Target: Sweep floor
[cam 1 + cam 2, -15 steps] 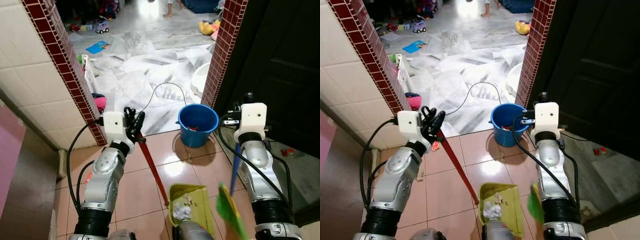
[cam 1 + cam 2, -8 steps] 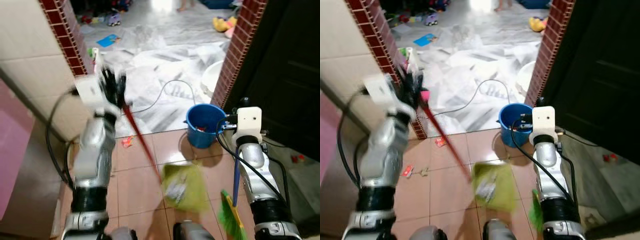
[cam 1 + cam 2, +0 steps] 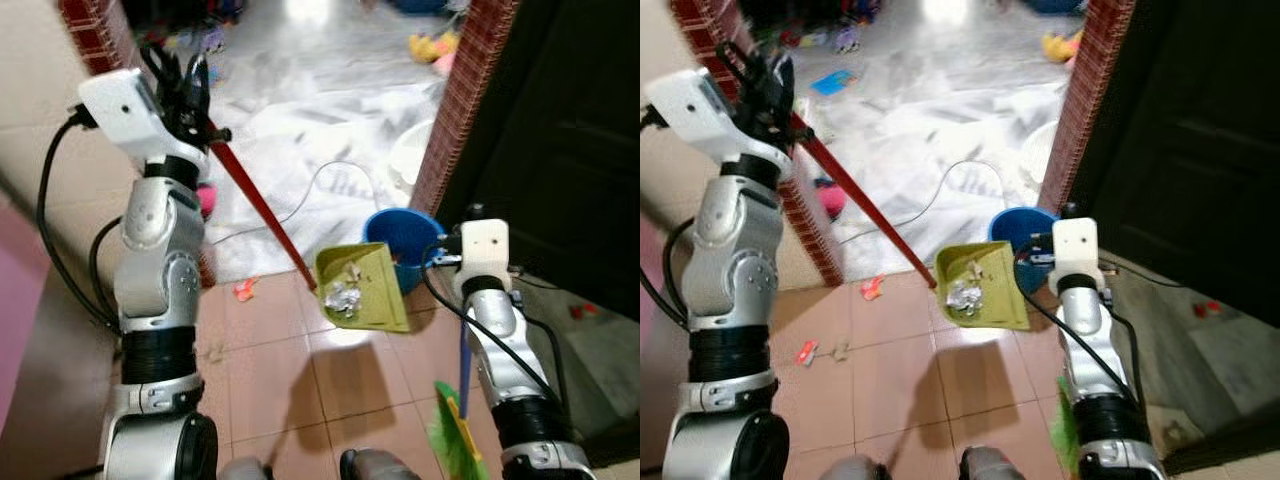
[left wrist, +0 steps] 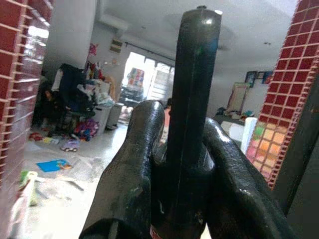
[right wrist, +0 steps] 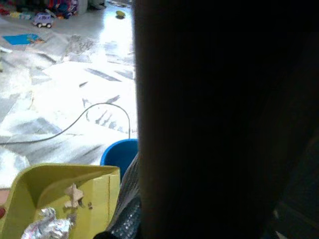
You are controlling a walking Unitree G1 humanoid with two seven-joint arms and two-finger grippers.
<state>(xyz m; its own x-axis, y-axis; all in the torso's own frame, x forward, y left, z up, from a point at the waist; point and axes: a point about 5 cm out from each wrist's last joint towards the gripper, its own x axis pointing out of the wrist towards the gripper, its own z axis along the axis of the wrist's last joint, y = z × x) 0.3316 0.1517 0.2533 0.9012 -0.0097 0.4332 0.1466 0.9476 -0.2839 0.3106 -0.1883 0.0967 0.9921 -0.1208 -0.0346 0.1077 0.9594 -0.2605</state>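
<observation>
My left gripper (image 3: pixel 183 82) is raised high at the upper left, shut on the top of a red dustpan handle (image 3: pixel 262 212). In the left wrist view its black fingers (image 4: pixel 133 169) clasp the dark handle end (image 4: pixel 192 99). The yellow-green dustpan (image 3: pixel 358 290) hangs off the floor, holding crumpled foil and paper scraps, right in front of the blue bucket (image 3: pixel 412 232). My right gripper (image 3: pixel 471 214) stands upright beside the bucket, shut on a broom with a blue stick (image 3: pixel 463 352) and green bristles (image 3: pixel 452 442) at the floor.
Red brick pillars (image 3: pixel 468 95) frame a doorway to a white marbled floor with a black cable (image 3: pixel 330 172) and toys at the back. A dark door (image 3: pixel 575 150) stands on the right. Small scraps (image 3: pixel 872 288) lie on the terracotta tiles. A white basin (image 3: pixel 408 160) sits behind the bucket.
My left arm has swung up and back with the handle, lifting the dustpan off the tiles and toward the blue bucket. The right arm and broom have hardly moved.
</observation>
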